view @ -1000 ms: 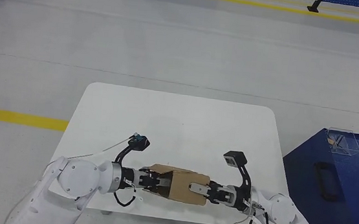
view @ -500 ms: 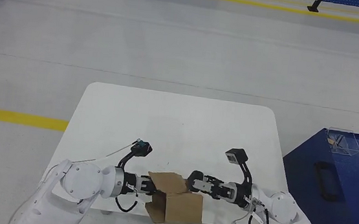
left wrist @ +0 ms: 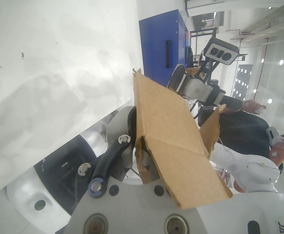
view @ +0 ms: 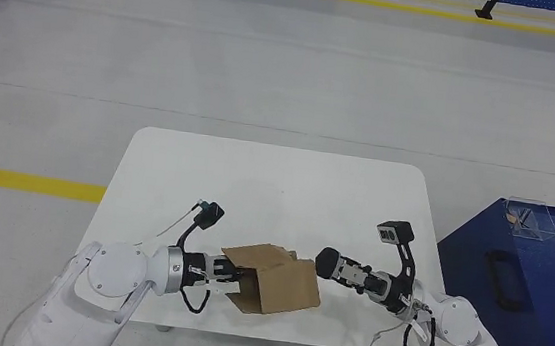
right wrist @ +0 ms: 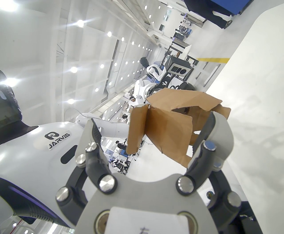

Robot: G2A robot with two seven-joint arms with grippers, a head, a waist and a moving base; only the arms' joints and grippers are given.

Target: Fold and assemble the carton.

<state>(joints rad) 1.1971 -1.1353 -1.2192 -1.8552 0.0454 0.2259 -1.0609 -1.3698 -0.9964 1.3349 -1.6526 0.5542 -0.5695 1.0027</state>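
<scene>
— The left gripper point(left wrist: 137, 133), what has it got?

— It's got the carton point(left wrist: 168, 133). Its fingers point(left wrist: 127, 124) are pinched tight on a flap edge, one outside the board and the other tucked in behind it (only partly visible there). The rest of the carton runs out ahead of that grip, flaps loose, and one wide panel reaches back over the wrist.

— And the right gripper point(right wrist: 154, 124)?

— Spread wide, nothing clamped. Its fingers point(right wrist: 96, 135) stand well apart, and the carton's open end sits just ahead of them with a flap hanging across the gap. One finger overlaps the board from this angle, but whether it touches, nobody can tell.

— So where does that leave the carton?

— From above, it's right between the two grippers. The left one is at one end, and the right one's tip is just beside the opposite corner. It's half-formed and tilted, over the part of the table point(view: 257, 181) nearest the robot. Whether it rests on the top can't be told.

— Anything beyond the right gripper?

— A blue cabinet point(view: 508, 286), off the table and well apart from the carton.
</scene>
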